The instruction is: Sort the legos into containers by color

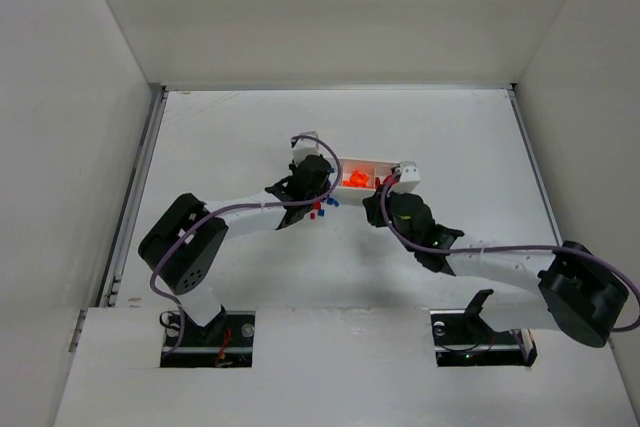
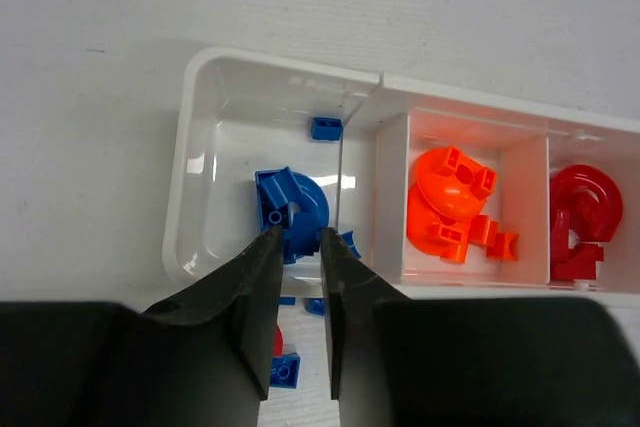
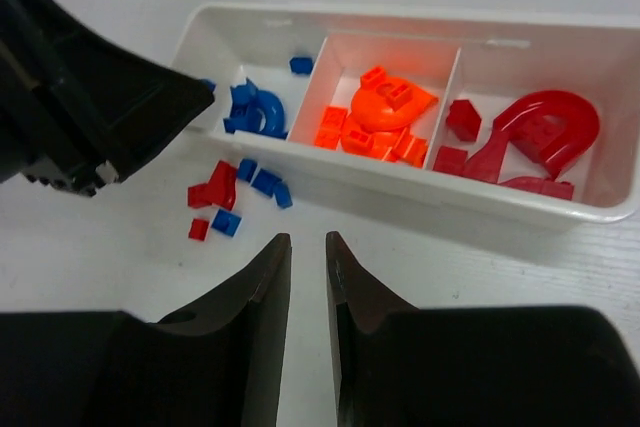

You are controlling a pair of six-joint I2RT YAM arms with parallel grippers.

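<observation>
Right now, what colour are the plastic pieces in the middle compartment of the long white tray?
The plastic pieces are orange, clearest in the left wrist view.

white tray (image 3: 400,185) | compts L-R: blue, orange, red legos (image 3: 380,112) | loose blue+red pcs (image 3: 224,189) beside it

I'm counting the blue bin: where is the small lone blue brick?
Left wrist view: the small blue square plastic brick lies in the leftmost compartment of the white plastic tray, by its far wall, beyond the large blue curved piece.
</observation>
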